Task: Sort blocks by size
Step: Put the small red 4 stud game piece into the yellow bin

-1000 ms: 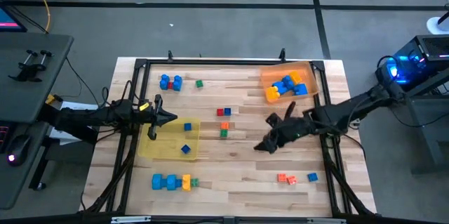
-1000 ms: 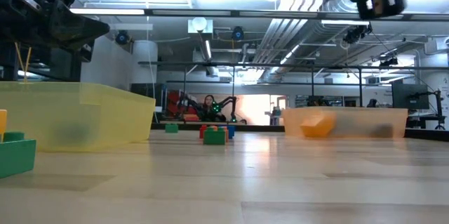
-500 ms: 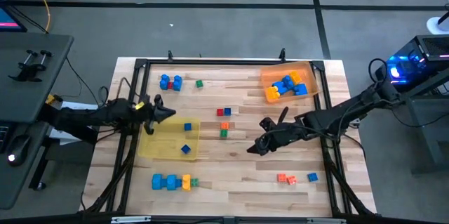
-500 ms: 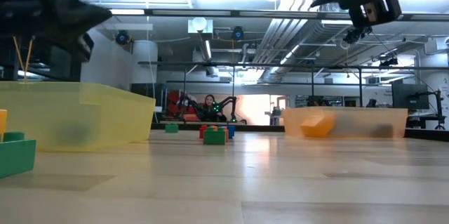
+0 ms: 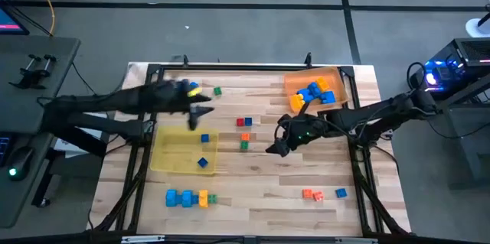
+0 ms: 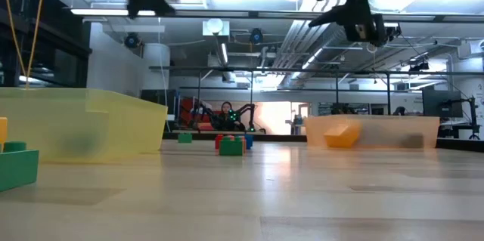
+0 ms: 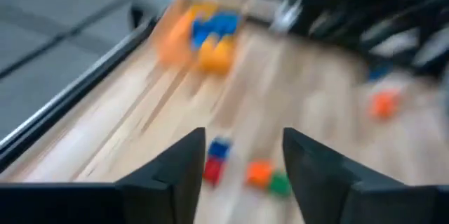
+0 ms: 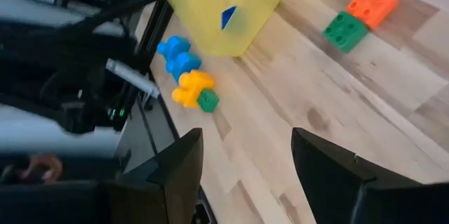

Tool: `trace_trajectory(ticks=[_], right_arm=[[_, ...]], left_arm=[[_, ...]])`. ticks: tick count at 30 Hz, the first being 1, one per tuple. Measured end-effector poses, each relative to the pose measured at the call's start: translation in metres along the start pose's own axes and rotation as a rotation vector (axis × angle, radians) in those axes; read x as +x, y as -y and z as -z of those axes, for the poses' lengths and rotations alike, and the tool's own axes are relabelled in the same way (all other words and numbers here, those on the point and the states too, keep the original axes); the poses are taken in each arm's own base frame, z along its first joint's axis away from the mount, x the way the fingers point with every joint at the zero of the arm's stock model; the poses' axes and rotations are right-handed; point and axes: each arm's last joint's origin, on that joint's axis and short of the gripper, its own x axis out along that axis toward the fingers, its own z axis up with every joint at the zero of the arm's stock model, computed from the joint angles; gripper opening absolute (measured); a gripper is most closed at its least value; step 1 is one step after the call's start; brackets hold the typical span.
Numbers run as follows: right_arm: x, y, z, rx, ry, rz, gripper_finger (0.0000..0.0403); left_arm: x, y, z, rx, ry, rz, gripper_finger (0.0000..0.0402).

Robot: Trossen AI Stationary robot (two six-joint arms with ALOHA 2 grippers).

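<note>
Wooden table (image 5: 260,183): left gripper (image 5: 200,114) and right gripper (image 5: 274,148), both released and empty, reaching for middle blocks (image 5: 244,133); next, grasp one

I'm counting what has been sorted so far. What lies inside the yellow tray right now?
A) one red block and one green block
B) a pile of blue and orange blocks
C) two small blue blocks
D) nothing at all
C: the high view shows the yellow tray holding just two small blue blocks, one near its far edge and the other nearer the front.
</note>
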Motion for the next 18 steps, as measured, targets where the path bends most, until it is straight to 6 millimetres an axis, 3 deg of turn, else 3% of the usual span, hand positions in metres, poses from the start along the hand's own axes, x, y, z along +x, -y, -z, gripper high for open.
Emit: trace_trajectory(ticks=[3,7,10,14,18], right_arm=[[-0.002,-0.001,-0.002,-0.035,-0.032,-0.031,0.0211],[-0.011,-0.011,0.008,-0.127,-0.037,-0.085,0.0211],[-0.023,-0.019,0.017,-0.162,-0.007,-0.114,0.0211],[-0.039,-0.026,0.028,-0.169,0.041,-0.118,0.0211],[-0.047,-0.027,0.037,-0.167,0.083,-0.086,0.0211]], left_arm=[[0.042,-0.009,-0.007,-0.007,-0.182,-0.062,0.0212],[0.097,-0.014,0.013,0.002,-0.4,-0.001,0.0226],[0.13,-0.014,0.028,0.077,-0.451,0.013,0.0227],[0.164,-0.014,0.045,0.184,-0.459,0.029,0.0226],[0.184,-0.008,0.059,0.343,-0.453,0.045,0.0226]])
